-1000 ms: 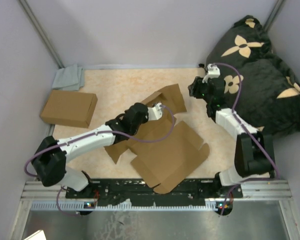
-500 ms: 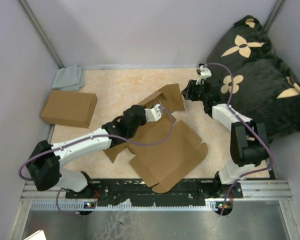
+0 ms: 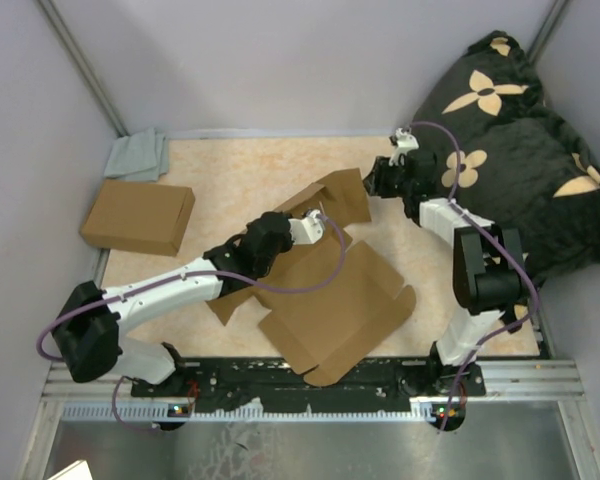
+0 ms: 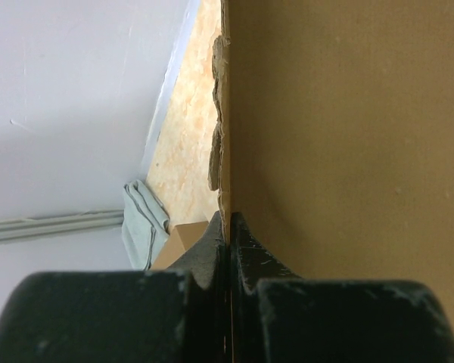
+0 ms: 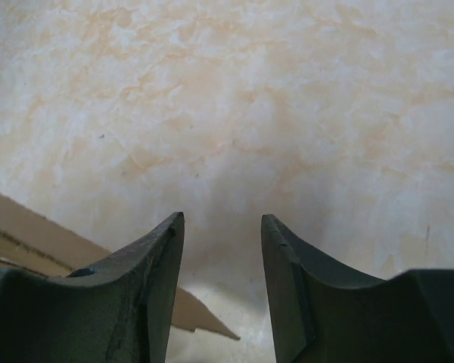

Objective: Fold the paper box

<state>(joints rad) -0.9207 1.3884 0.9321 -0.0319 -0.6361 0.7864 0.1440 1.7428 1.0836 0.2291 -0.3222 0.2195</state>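
**Left pinches panel, right empty**

The paper box [image 3: 335,300] lies in the middle of the surface [image 3: 230,165], with one panel raised. The left gripper [image 4: 228,231] is clamped on that panel's edge. The right gripper [image 5: 221,227] is half open w/ nothing between the jaws, just beside the panel.

Advice: hold the pinch firm & push w/ the right along the crease, not mid-panel.

Creases under the raised panel are hidden, so I cannot tell which flap is held.

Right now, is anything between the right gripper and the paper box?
Nothing visible. The right gripper hangs open over bare table beside the raised flap of the paper box; the left gripper is shut on that box.
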